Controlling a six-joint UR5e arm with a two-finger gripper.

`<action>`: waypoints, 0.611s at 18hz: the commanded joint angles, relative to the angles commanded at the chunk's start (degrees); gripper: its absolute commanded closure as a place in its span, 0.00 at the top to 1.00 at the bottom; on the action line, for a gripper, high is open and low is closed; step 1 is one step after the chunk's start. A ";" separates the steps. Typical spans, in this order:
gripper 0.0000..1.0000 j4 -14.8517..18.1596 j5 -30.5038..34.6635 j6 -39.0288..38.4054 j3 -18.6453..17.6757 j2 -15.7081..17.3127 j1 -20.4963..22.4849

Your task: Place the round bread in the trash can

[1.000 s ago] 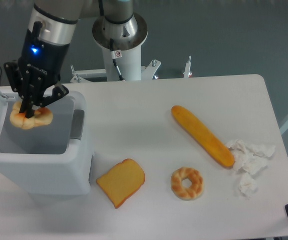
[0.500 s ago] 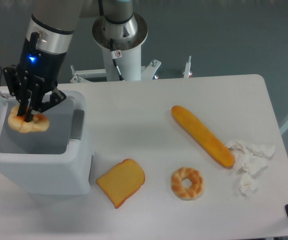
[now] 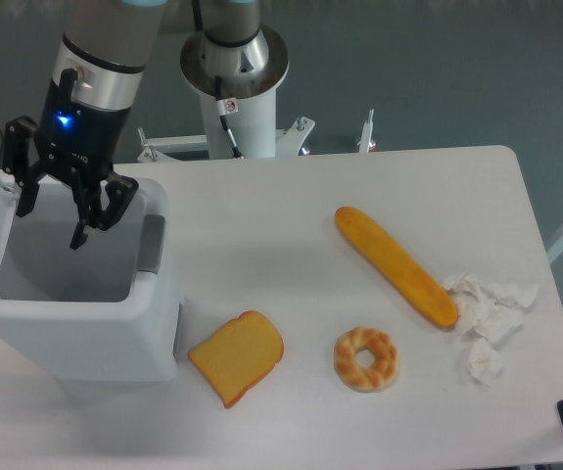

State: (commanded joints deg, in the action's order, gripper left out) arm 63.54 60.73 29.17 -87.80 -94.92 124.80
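Observation:
The white trash can (image 3: 115,338) stands at the table's left with its lid swung open to the left. My gripper (image 3: 51,223) hangs over the bin's open mouth with its fingers spread and nothing between them. The round bread does not show anywhere; the bin's inside looks grey and I cannot see the bread in it.
On the table lie a square toast slice (image 3: 237,356), a golden twisted ring with white streaks (image 3: 365,358), a long baguette (image 3: 395,265) and crumpled white paper (image 3: 487,313) at the right. The robot's base (image 3: 234,69) stands behind the table.
The gripper held the round bread over the bin; now its fingers have opened, the bread is gone from them, and the gripper has moved down slightly.

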 joint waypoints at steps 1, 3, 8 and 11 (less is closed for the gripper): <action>0.73 0.09 0.00 0.35 0.00 0.09 0.26; 0.91 0.00 0.09 0.44 0.00 0.09 1.92; 1.00 -0.17 0.00 0.18 0.09 0.09 6.67; 1.00 0.00 0.26 -0.26 -0.09 0.26 9.40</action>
State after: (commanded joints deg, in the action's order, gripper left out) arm 63.54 61.00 28.91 -87.89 -94.66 134.20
